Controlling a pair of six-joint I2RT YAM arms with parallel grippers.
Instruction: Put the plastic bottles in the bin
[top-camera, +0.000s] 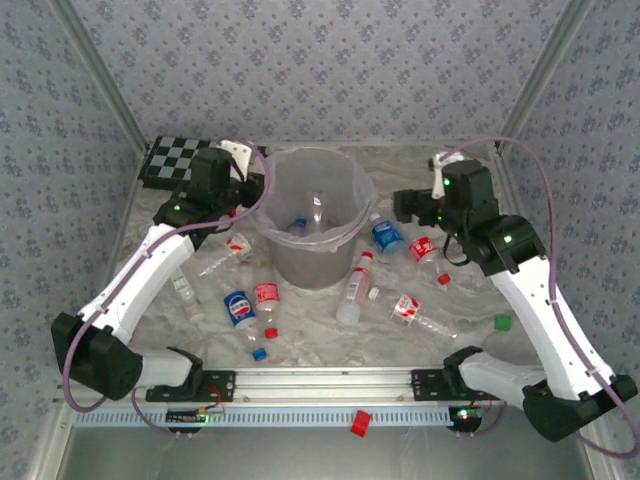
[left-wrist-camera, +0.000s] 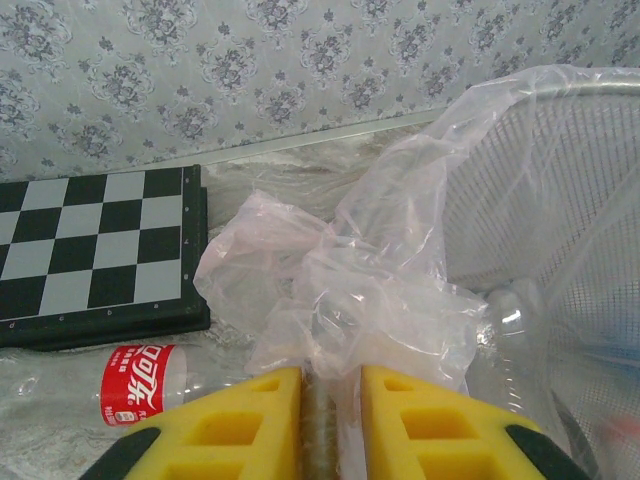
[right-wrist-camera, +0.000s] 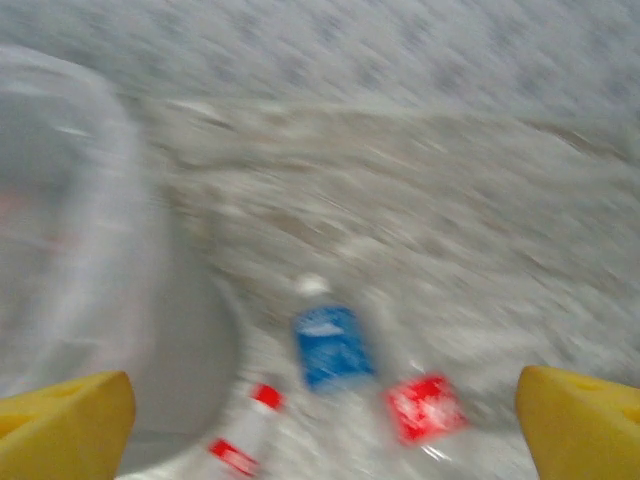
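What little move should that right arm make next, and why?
Probably lower the right gripper onto the blue-labelled bottle: its jaws stand open and empty, and the bottle lies just ahead beside the bin, whose bag liner the left gripper pinches.

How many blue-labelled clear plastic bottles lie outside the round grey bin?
2. One blue-labelled bottle lies near-left of the round grey bin; a second blue-labelled bottle beside its right wall. A blue thing inside the bin may be a third.

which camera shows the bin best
Top external: the whole bin shows there, rim, wall and inside. The left wrist gives just part of its rim close up, and the right wrist a blurred stretch of its wall.
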